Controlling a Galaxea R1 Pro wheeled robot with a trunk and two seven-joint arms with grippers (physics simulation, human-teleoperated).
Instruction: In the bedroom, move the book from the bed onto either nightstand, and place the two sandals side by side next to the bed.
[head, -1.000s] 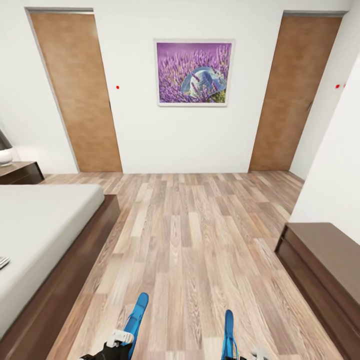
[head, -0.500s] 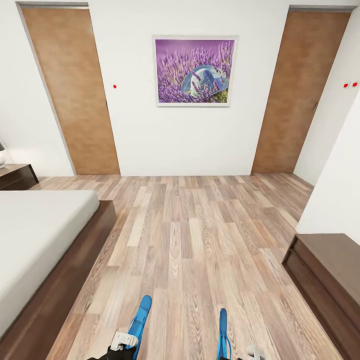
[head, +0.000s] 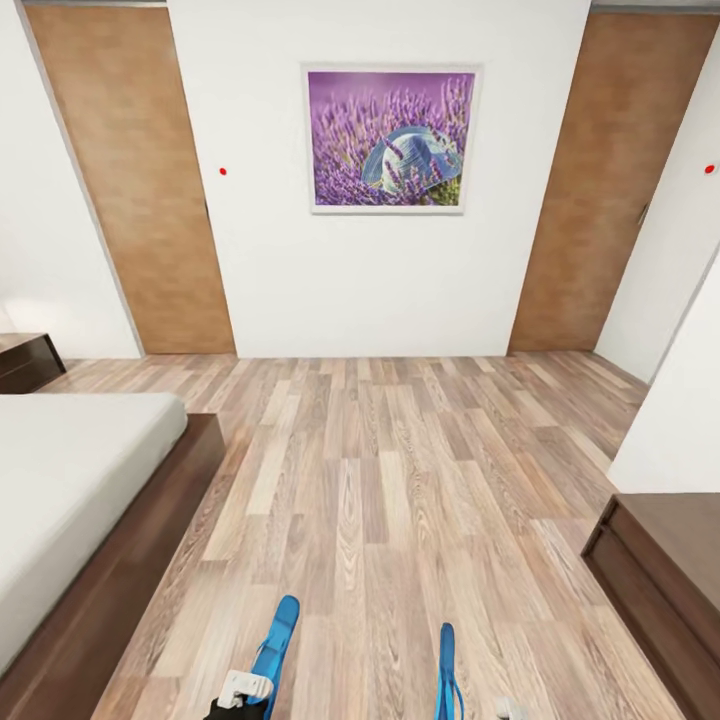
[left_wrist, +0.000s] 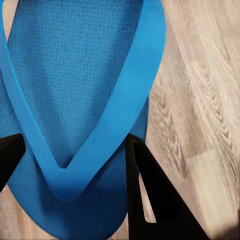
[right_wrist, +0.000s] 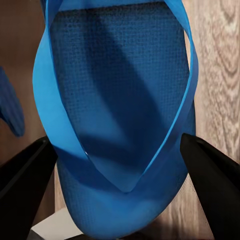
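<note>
Jaws both clamped: left sandal (head: 275, 640), right sandal (head: 446, 668), long axes pointing forward over floor (head: 400, 480).

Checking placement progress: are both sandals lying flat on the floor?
No, each blue sandal is held up edge-on above the wood floor.

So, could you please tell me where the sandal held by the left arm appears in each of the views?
Head view: left sandal at the bottom edge, left of centre, above the left gripper.
Left wrist view: it spans most of the picture, between the gripper's dark fingers.
Right wrist view: a blue sliver at the picture's edge, probably it.
Shared landmark: wood plank floor.
</note>
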